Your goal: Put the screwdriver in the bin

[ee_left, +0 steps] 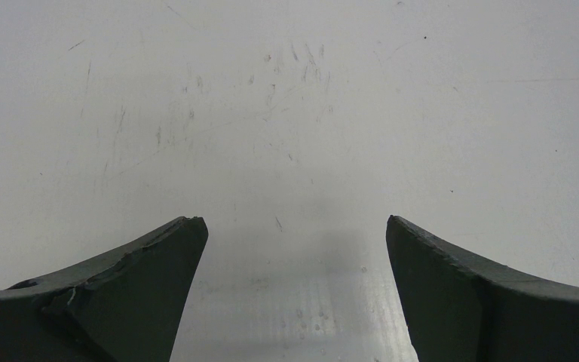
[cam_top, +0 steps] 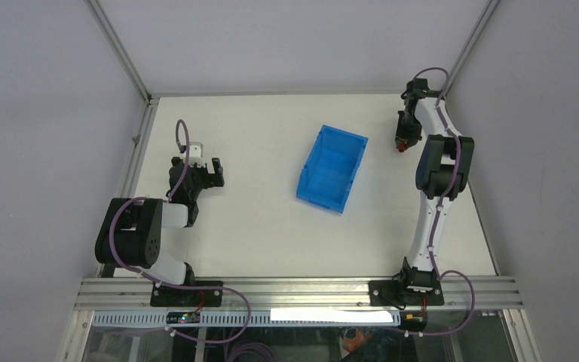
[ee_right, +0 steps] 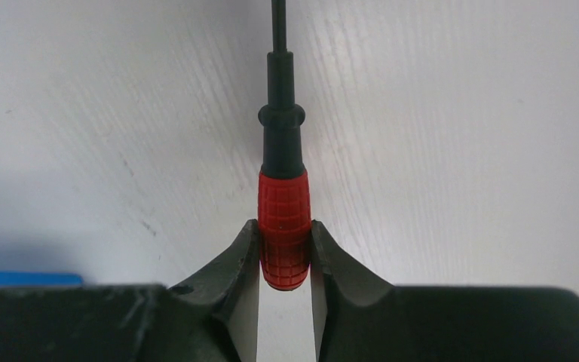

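While pinching the screwdriver (ee_right: pixel 283 181) by its ribbed red handle, aims the thin black shaft straight ahead of the right pincer (ee_right: pixel 283 228). Hangs near the smooth blue rectangular bin (cam_top: pixel 321 197), outside it. Leaves the left pincer (ee_left: pixel 294 226) spread over scuffed white surface (ee_left: pixel 286 113).

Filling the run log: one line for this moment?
right gripper: jaws shut on screwdriver | left gripper: jaws open | bin: empty

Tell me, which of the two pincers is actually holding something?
The right pincer: it is shut on the red handle of the screwdriver. The left pincer stands open over the table, gripping nothing.
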### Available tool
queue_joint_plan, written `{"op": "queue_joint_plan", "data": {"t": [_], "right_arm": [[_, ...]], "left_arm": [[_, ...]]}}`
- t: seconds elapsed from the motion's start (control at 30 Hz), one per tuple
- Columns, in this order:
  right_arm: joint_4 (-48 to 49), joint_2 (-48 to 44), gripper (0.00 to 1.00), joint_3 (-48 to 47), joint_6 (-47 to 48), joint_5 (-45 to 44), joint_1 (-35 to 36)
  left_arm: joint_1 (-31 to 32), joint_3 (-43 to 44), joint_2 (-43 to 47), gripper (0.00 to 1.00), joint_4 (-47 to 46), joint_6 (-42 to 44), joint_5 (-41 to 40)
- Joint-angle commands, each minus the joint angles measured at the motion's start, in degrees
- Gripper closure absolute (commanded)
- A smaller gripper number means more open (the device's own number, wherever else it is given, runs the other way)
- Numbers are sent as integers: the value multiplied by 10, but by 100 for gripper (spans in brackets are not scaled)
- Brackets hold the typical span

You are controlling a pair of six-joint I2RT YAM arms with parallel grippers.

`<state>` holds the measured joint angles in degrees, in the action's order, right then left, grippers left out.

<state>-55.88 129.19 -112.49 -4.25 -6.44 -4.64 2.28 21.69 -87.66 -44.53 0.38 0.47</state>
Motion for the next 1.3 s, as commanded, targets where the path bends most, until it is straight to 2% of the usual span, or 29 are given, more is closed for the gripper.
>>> {"op": "queue_joint_plan", "data": {"t": [0.0, 0.23, 0.5, 0.7, 0.87, 1.07, 1.27], "right_arm": [[-42, -132, 97, 3, -13, -12, -2], [-65, -256, 100, 59, -81, 2, 22], [-80, -354, 100, 58, -119, -52, 174], [-50, -375, 100, 69, -166, -93, 293], [-9, -380, 100, 128, -212, -137, 370], [58, -379, 99, 239, -251, -162, 422], [123, -362, 99, 336, -289, -149, 433]], "left_arm": [[4, 3, 13, 1, -15, -9, 4], [4, 3, 14, 1, -15, -9, 4], [4, 3, 13, 1, -15, -9, 4], [4, 3, 13, 1, -15, -9, 4], [4, 3, 13, 1, -15, -9, 5], [4, 3, 13, 1, -15, -9, 4], [4, 3, 13, 1, -15, -9, 4]]}}
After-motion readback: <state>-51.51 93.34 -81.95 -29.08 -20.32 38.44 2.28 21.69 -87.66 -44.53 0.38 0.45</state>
